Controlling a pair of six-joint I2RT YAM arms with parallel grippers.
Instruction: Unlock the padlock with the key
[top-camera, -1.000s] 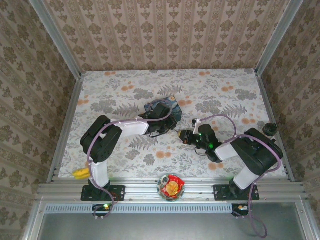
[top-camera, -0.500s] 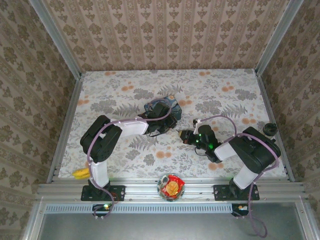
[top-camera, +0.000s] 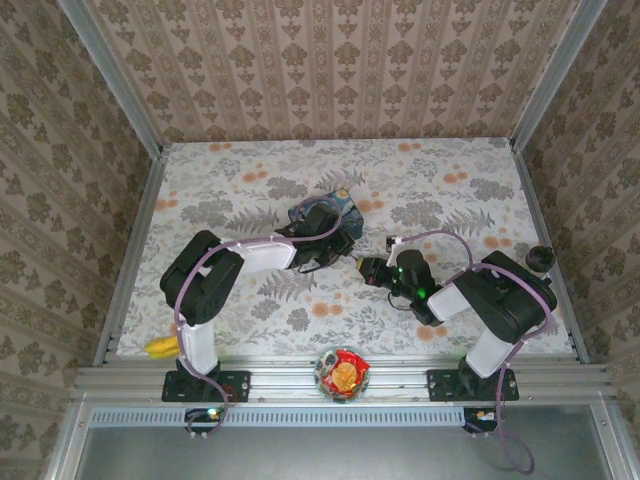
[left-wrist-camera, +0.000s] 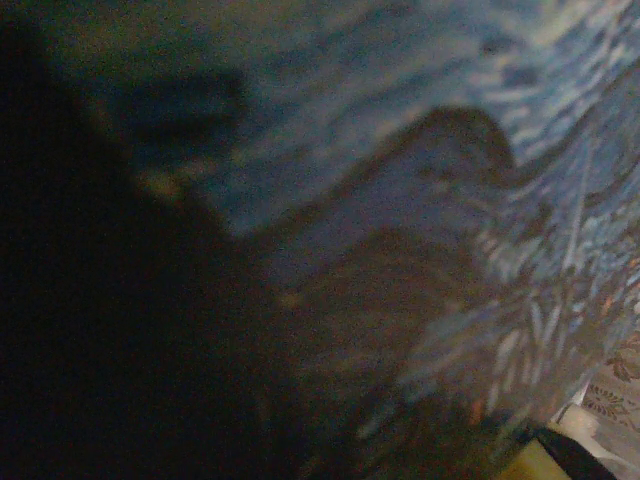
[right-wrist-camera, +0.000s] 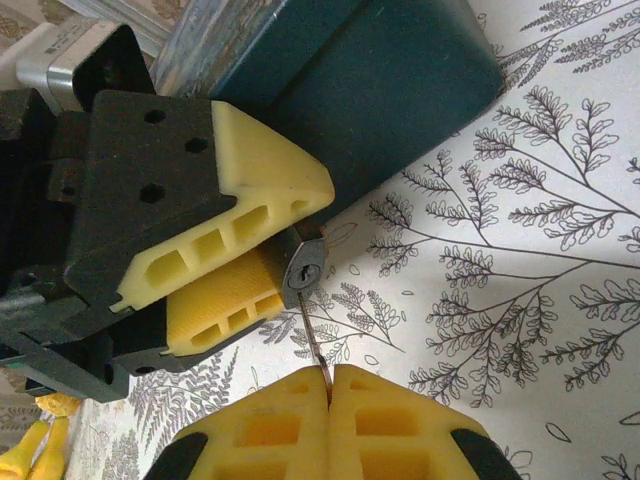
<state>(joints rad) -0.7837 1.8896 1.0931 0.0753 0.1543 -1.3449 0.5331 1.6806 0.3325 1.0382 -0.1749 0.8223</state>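
Right wrist: key at padlock keyway

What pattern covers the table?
The table has grey ferns and orange flowers, best in top external view.

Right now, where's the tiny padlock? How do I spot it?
Find the big blue box. Beside it, the left gripper pinches the padlock in pale yellow fingers. It's the tiny piece with a silvery keyhole, the thin key pointing at it.
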